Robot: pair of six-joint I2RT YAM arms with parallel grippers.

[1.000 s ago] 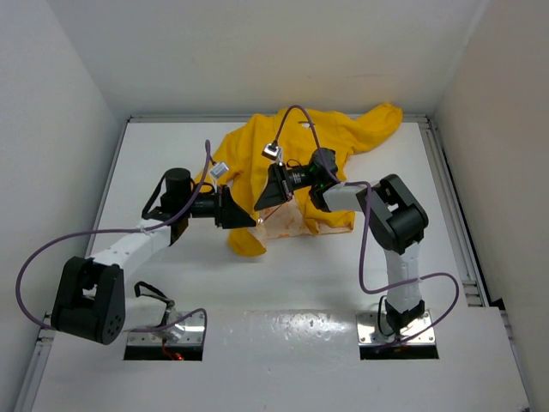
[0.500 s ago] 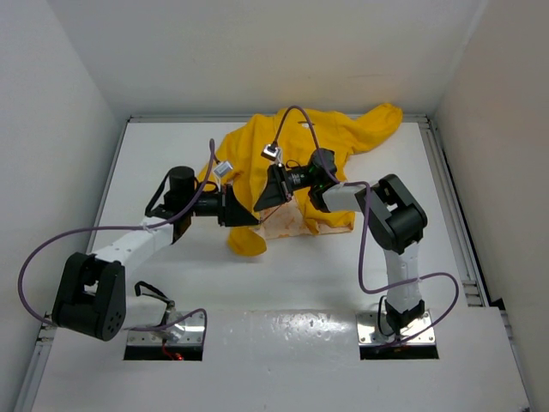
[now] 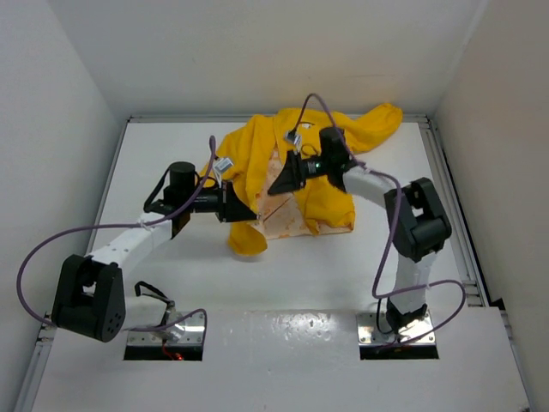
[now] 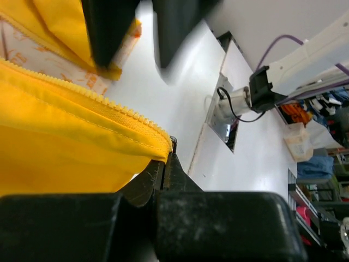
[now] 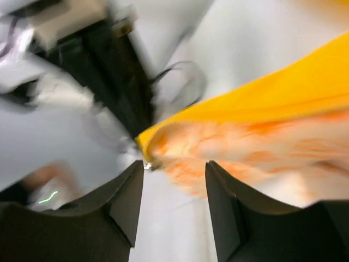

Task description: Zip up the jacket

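Sprawled toward the far edge of the tabletop [image 3: 300,275], front open, lining [image 3: 287,216] showing: the jacket [image 3: 330,202]. Clenched on its hem corner, where the zipper teeth [image 4: 109,101] end: left gripper [image 4: 166,158]. Teeth running away from those jaws toward the far edge. Right gripper [image 5: 174,180] parted, holding nothing, just beside the opposite front edge, seemingly nearer the slider, though blurred there. Only loose lining folds between the two

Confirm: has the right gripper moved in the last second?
Yes. The right gripper has shifted away from its base plate, toward the back wall, over the jacket.
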